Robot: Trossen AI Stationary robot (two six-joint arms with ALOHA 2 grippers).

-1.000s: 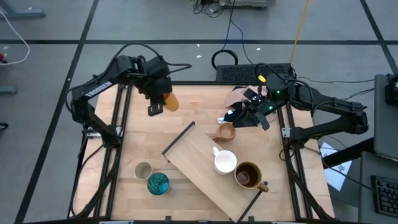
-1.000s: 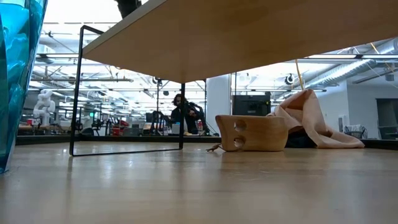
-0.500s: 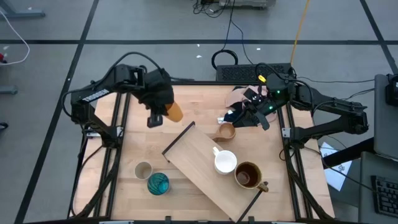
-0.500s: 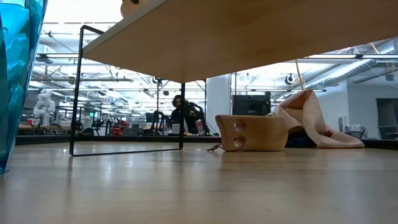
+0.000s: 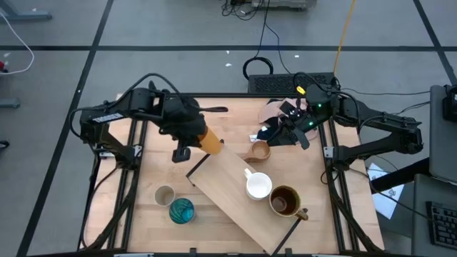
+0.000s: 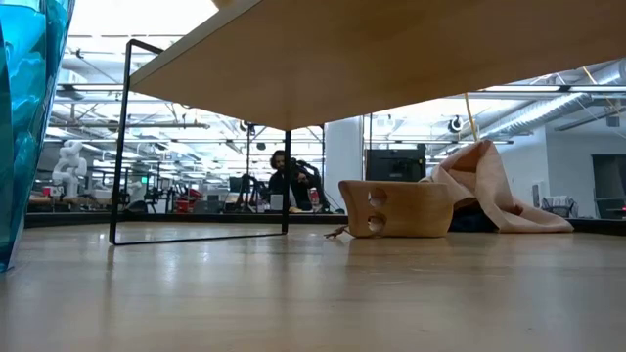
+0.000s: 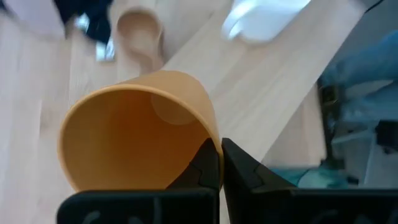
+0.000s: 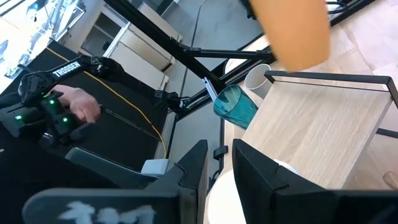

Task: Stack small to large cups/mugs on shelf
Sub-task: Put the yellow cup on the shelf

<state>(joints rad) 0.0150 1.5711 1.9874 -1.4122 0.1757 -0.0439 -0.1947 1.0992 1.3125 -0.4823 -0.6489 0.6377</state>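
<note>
- Now the left end effector (image 5: pixel 194 137) holds the orange cup (image 5: pixel 211 140) in the air, just at the far corner of the shelf (image 5: pixel 230 187), as the high view shows.
- In the left wrist view its two fingers (image 7: pixel 208 165) are pressed on the rim of the orange cup (image 7: pixel 138 140), one inside and one outside; the cup is tilted with the mouth toward the camera.
- The shelf lies diagonally on the desk (image 5: pixel 153 175); the white mug (image 5: pixel 258 185) and the brown mug (image 5: pixel 285 201) stand on it, close to each other.
- The tan cup (image 5: pixel 258 150) stands on the desk just beside the far long edge of the shelf; in the low view the tan cup (image 6: pixel 396 208) is seen under the board of the shelf (image 6: pixel 372 59).
- The beige cup (image 5: pixel 165 195) and the teal cup (image 5: pixel 181 210) stand next to each other on the desk, near the left side of the shelf; the teal cup (image 6: pixel 29 117) fills the left edge of the low view.
- The right end effector (image 5: pixel 285 132) waits at the far right of the desk, over the navy cloth (image 5: pixel 270 131) and beside the pink cloth (image 5: pixel 275 108). Its fingers (image 8: pixel 186 171) are a little apart and hold nothing.
- A person (image 6: pixel 286 181) sits far behind the desk in the room.
</note>
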